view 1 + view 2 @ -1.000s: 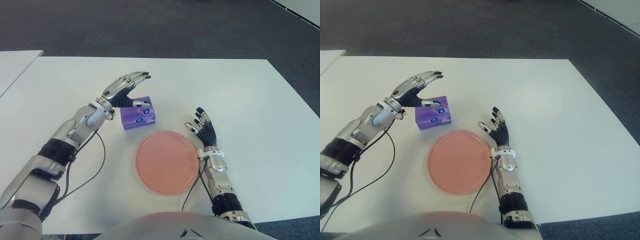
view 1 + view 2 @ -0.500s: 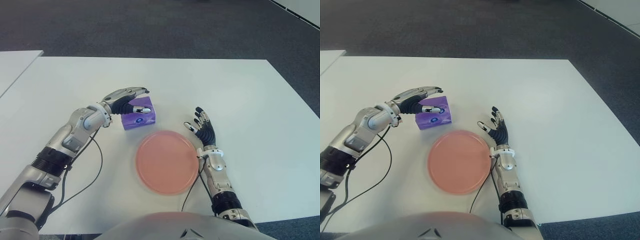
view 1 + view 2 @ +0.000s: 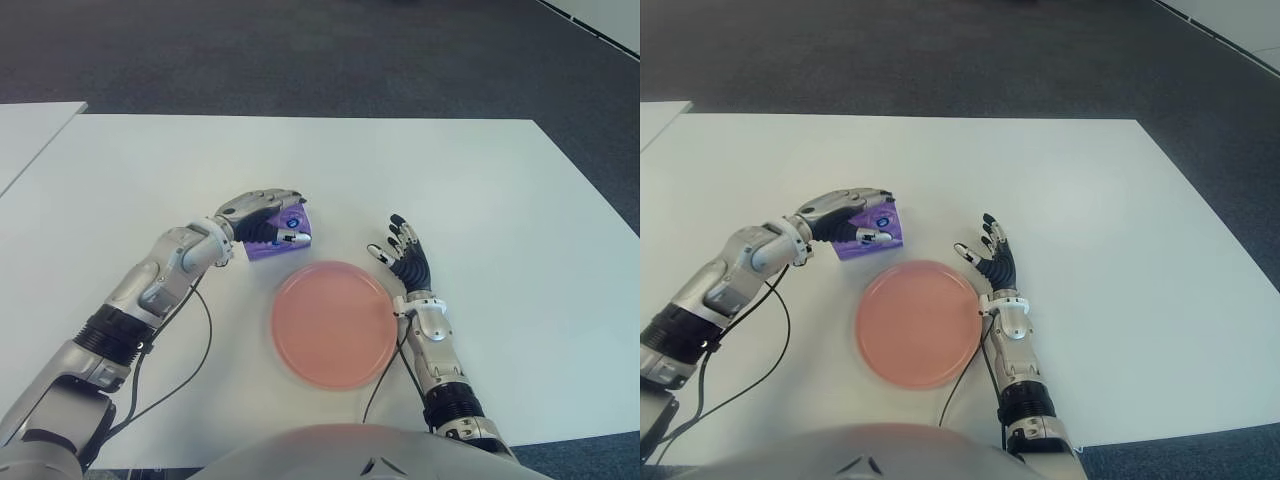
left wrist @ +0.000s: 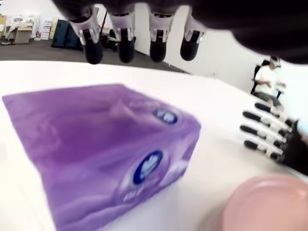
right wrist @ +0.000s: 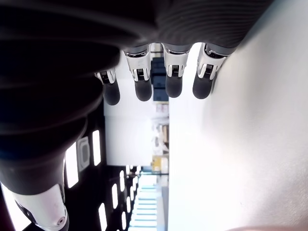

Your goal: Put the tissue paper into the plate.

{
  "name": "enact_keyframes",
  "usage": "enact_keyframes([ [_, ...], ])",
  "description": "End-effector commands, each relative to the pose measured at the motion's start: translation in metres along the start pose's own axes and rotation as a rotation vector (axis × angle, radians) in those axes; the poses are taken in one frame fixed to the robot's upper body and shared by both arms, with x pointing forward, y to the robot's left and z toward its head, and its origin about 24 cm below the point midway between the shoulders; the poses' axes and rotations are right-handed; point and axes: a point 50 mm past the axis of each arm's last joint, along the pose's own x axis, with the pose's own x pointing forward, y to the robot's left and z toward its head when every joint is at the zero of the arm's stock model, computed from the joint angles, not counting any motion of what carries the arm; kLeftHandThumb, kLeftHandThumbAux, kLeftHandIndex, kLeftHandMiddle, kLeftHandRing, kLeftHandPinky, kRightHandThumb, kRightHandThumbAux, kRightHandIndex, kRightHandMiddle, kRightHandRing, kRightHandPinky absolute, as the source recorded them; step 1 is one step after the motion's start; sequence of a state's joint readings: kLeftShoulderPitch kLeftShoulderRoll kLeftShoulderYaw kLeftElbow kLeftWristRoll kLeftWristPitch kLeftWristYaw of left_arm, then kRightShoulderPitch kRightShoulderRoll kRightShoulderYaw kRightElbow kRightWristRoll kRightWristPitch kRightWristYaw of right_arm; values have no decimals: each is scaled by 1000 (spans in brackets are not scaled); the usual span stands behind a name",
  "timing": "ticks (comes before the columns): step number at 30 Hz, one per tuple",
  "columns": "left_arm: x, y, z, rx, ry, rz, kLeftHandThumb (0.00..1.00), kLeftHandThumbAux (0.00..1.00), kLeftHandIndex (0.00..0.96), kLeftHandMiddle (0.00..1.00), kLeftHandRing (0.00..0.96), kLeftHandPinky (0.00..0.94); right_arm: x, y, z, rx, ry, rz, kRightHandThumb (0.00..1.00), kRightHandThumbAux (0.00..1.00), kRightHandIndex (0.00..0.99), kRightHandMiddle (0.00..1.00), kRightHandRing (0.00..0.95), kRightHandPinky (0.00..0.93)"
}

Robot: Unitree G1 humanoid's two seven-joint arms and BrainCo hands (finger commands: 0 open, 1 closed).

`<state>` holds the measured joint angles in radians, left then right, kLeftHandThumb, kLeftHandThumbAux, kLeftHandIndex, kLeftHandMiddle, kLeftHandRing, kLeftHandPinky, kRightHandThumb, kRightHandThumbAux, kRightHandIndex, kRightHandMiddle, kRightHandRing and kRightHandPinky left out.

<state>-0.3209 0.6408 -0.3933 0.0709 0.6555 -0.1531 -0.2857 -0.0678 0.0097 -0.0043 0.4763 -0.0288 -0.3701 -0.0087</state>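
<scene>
Left hand reaches forward with its palm turned down over the purple tissue pack, fingers curved above the pack's top without closing on it. The pack lies on the white counter at about 11 o'clock from the pink plate, just beside its rim. Blue oval logos mark the pack; their lettering is unreadable. Right hand shows at the plate's 2 o'clock, fingers spread and empty.
</scene>
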Motion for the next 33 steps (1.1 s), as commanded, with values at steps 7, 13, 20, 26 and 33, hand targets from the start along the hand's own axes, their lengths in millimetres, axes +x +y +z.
enact_keyframes([
  [7,7,-15,-5,153,93,-5,297,44,0,0,0,0,-21,0,-38,3,203,3,72,730,103,92,17,0],
  [13,11,-19,-9,185,116,19,298,47,0,0,0,0,-22,2,-38,4,195,9,70,727,103,87,11,0],
  [20,16,-25,-13,230,125,35,298,45,0,0,0,0,-23,3,-38,-2,197,12,68,720,106,84,5,0],
  [26,20,-28,-15,253,132,43,306,49,0,0,0,0,-24,4,-39,-4,204,13,62,717,110,85,5,0],
  [33,24,-32,-17,286,153,60,294,50,0,0,0,0,-24,4,-39,13,197,4,62,735,116,91,13,0],
])
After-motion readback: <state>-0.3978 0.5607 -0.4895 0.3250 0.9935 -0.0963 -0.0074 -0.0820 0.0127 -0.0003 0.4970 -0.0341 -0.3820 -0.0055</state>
